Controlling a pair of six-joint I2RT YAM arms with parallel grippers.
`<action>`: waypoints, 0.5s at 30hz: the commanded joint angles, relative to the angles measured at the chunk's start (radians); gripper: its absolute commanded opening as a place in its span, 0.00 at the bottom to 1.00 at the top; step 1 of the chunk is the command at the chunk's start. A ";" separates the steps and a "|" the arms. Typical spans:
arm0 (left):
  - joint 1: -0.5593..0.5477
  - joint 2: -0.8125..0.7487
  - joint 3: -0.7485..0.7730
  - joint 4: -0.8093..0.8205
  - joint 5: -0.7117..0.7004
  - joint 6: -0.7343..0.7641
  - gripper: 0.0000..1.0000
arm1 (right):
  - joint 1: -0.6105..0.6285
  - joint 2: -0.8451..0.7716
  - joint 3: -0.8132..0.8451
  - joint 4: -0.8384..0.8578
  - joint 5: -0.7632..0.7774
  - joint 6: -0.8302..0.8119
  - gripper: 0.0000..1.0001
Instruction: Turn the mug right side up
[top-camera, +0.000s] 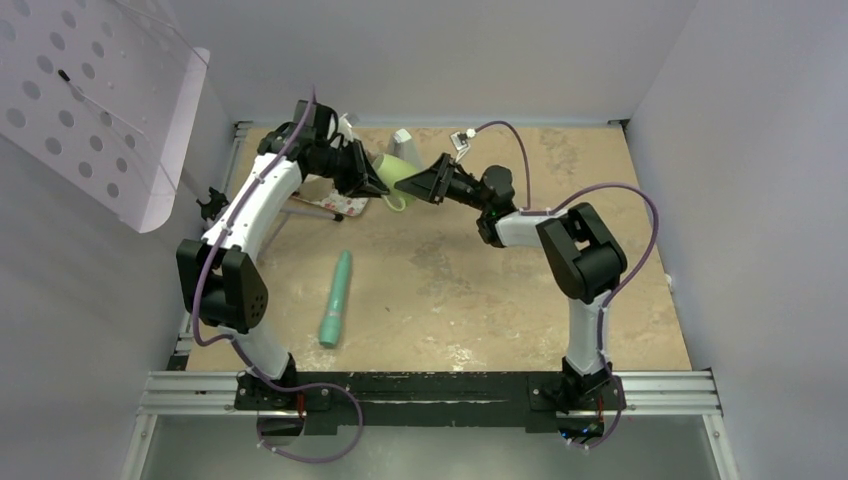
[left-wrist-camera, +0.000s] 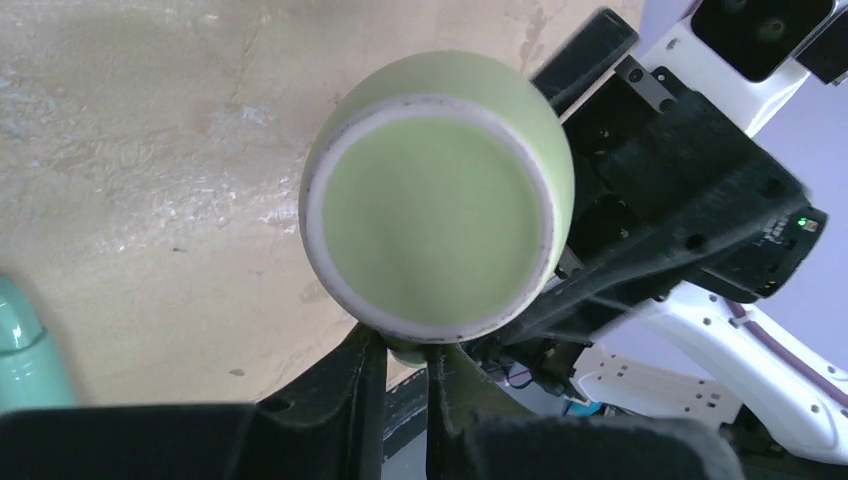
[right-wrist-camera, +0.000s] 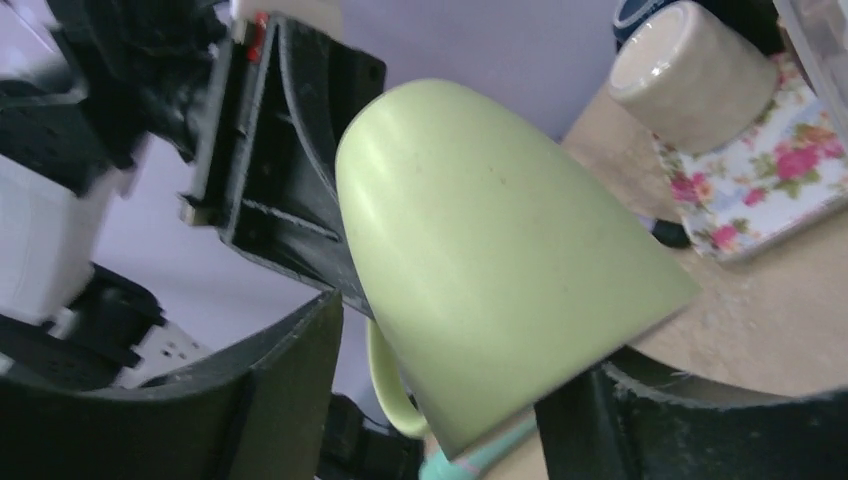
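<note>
Reaching in from the left, the left end effector (left-wrist-camera: 402, 372) is narrowed almost shut on the mug (left-wrist-camera: 435, 195). Its two fingers (left-wrist-camera: 350, 385) pinch a sliver of green just below the base. That sliver looks like the handle (left-wrist-camera: 405, 348), though the contact is mostly hidden. From this side the mug lies straight ahead, its flat base square to the left wrist view, so its long axis runs on along the line of the fingers. It hangs in the air over the far middle of the desk (top-camera: 480, 300), touching no surface that I can see, with a teal bottle (top-camera: 336, 298) lying well apart on the near side. The axis looks clearly tilted, base up toward the left arm and mouth slanting down toward the right arm; the exact tilt I cannot tell. On the right, the right end effector (right-wrist-camera: 450, 375) stands wide, one finger on either side of the mouth end. Whether those fingers touch the wall is unclear, but a gap shows on the handle side, so I read it as astride and not clamped. Both arms are right at the mug, one at each end, so neither is nearer. The coming move, as I judge it, turns on that end-to-end line. The mouth must swing from facing slantwise down to facing up, more than a quarter turn, and whichever end effector carries it needs the other clear of the swing.
</note>
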 joint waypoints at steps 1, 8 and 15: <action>-0.017 -0.036 -0.030 0.090 0.096 -0.044 0.00 | 0.026 0.025 0.106 0.213 -0.049 0.114 0.47; -0.013 -0.052 0.004 -0.031 -0.082 0.130 0.50 | -0.055 -0.209 -0.067 0.019 0.026 -0.034 0.00; -0.014 -0.059 0.058 -0.085 -0.341 0.396 0.76 | -0.164 -0.563 0.069 -1.259 0.493 -0.692 0.00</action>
